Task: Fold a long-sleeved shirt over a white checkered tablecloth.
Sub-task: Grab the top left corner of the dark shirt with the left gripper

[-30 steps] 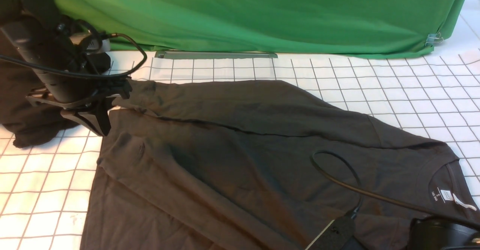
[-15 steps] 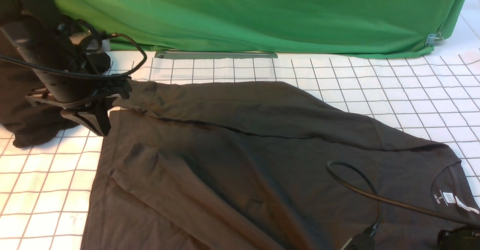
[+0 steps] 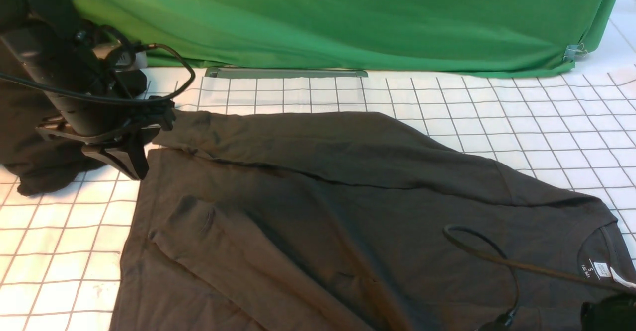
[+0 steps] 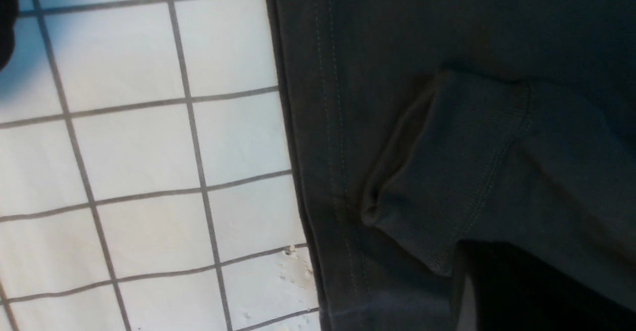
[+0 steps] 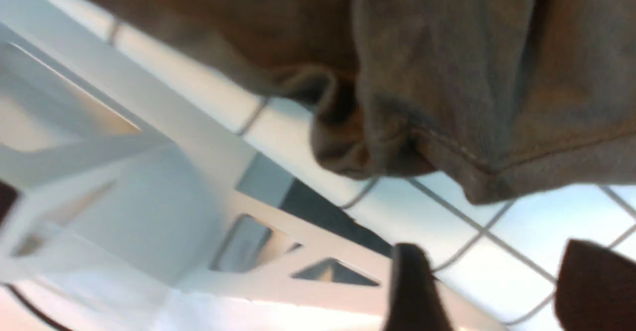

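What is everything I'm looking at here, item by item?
long-sleeved shirt: one, dark brownish-charcoal, flat on the tablecloth
white checkered tablecloth: one, white with dark lines, spread under the shirt
green cloth: one, bright green, hanging behind
black cloth heap: one, black, far left
metal strip: one, grey, under the green cloth's edge
binder clip: one, silvery, green cloth's right corner
cable: one, black, looping over the shirt
left gripper: one, black, shut, at the shirt's left edge
right gripper: one, dark, open, beside a shirt edge

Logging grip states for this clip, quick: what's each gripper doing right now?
Left gripper: closed, empty, above the left edge of the long-sleeved shirt.
Right gripper: open, nothing between its fingers.
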Tool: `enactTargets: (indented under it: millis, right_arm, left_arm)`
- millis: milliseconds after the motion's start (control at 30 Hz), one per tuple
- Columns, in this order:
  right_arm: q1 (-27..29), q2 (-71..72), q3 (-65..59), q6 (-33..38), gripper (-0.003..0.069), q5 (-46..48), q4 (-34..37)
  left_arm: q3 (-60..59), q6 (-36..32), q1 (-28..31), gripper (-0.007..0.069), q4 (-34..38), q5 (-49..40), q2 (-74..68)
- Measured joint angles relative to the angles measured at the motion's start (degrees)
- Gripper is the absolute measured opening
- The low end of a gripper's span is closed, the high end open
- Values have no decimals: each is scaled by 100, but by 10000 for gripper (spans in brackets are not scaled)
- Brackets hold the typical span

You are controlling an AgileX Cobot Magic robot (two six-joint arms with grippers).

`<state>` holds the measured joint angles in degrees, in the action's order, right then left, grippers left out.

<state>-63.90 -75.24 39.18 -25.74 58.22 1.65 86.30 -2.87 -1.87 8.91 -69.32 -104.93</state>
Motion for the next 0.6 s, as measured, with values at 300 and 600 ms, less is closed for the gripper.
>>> enactTargets:
  millis: [300, 600]
  right_arm:
    - [-4, 307, 455, 358, 344, -775, 664]
    - [-4, 115, 455, 584, 337, -1138, 719]
  left_arm:
    - [-483, 239, -601, 28, -432, 26, -6]
    - [-1076, 287, -607, 279, -529, 870, -6]
